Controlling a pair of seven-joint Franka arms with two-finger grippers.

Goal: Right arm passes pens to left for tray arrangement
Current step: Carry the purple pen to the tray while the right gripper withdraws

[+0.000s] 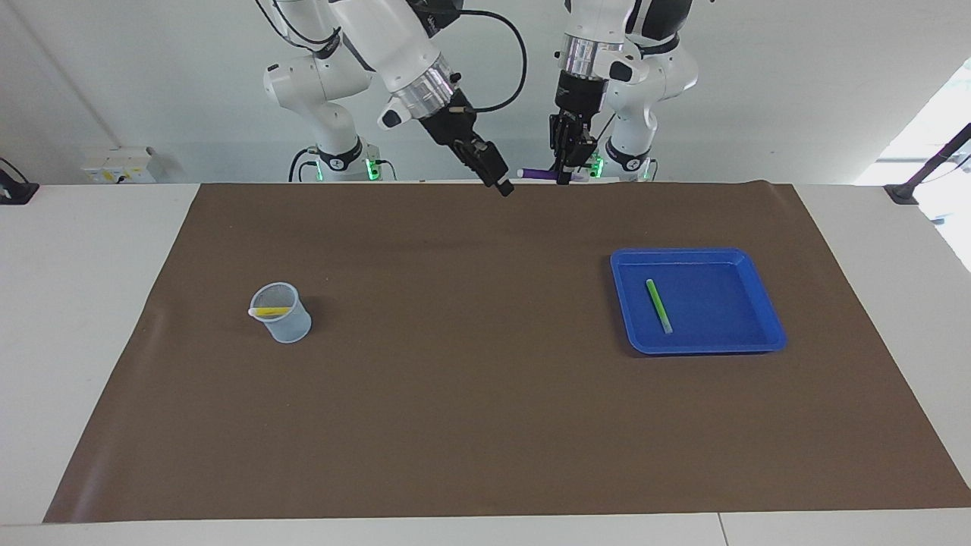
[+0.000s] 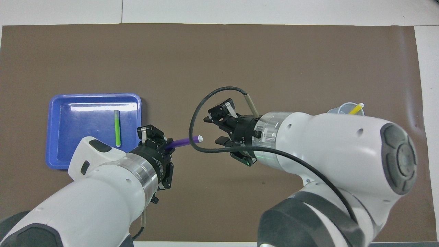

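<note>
We note the brown mat (image 1: pixel 485 394) covering most of the tabletop, with both arms raised over its edge nearest the robots.

The blue tray (image 1: pixel 766 334) sits on the mat toward the left arm's end of the table, about midway between the mat's near and far edges. One green pen (image 1: pixel 658 305) lies flat inside it, clear of the rim.

A translucent cup (image 1: pixel 287 326) stands on the mat toward the right arm's end. The yellow pen (image 2: pixel 355 109) leans in it, its pale cap poking over the rim.

The left gripper (image 1: pixel 562 176) hangs over the mat's robot-side edge, near the middle of that edge. Its fingers are clamped on the purple pen (image 2: pixel 183 141). We see the pen held roughly level, its white-capped end sticking out toward the right gripper.

The right gripper (image 1: pixel 503 188) is in the air just beside that capped end and apart from it. Its fingers stand spread with nothing between them. In the overhead view a clear gap shows between the pen's cap and the right gripper's fingertips (image 2: pixel 219 139).
</note>
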